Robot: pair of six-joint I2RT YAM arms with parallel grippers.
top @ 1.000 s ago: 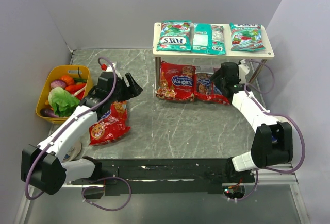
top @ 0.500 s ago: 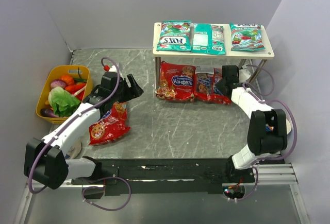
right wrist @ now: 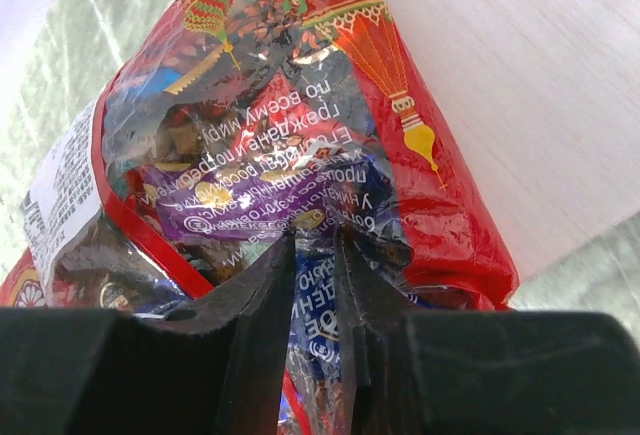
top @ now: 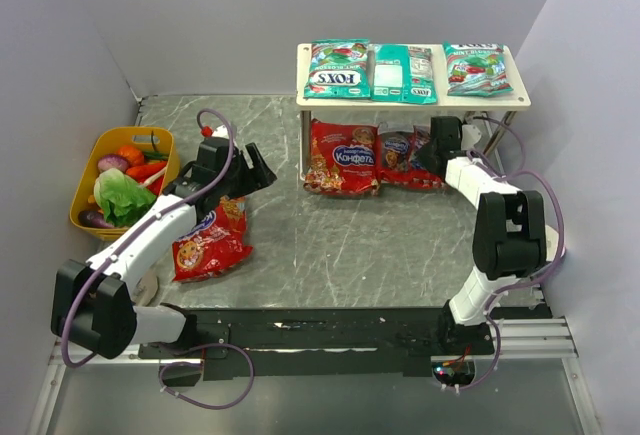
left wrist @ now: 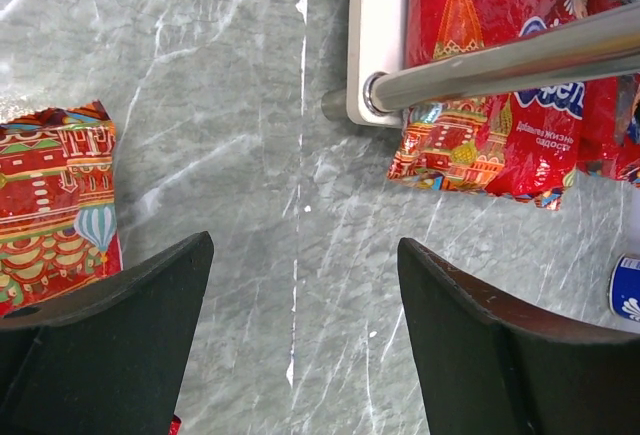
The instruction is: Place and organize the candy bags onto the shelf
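Between the right gripper [right wrist: 315, 255] fingertips: a fold of film from the gripped red bag [right wrist: 290, 105], jaws pinched tight on it. On the wrist cam that bag is bunched and tipped up straight ahead of the tips. The pale lower board [right wrist: 520, 105] is behind it and to the right.

Overhead: the right gripper [top: 437, 145] sits under the top board of the shelf [top: 500, 102], at the right end of the lower tier. The gripped red bag [top: 400, 153] is just to its left. Can't tell if it's lifted or resting on the board. Left of that and touching it, the second red bag [top: 343, 157] lies flat on the same tier. Above the gripper, in a row on the top board: left teal bag [top: 337, 68], middle teal bag [top: 403, 74] with its white label up, right teal bag [top: 477, 68].

Left gripper [top: 250, 167]: jaws wide apart, nothing between them, hovering over the grey table [top: 330, 245]. On the wrist cam there is bare marble under the left gripper [left wrist: 302, 255] gap. The loose red bag [left wrist: 55, 205] lies flat on the table off its left finger, lower edge hidden behind that finger, so contact can't be told. Ahead and to the right: metal rail [left wrist: 500, 60], with the second red bag [left wrist: 480, 105] overhanging the board's front edge. Yellow tub [top: 110, 232] is well off to the gripper's left.
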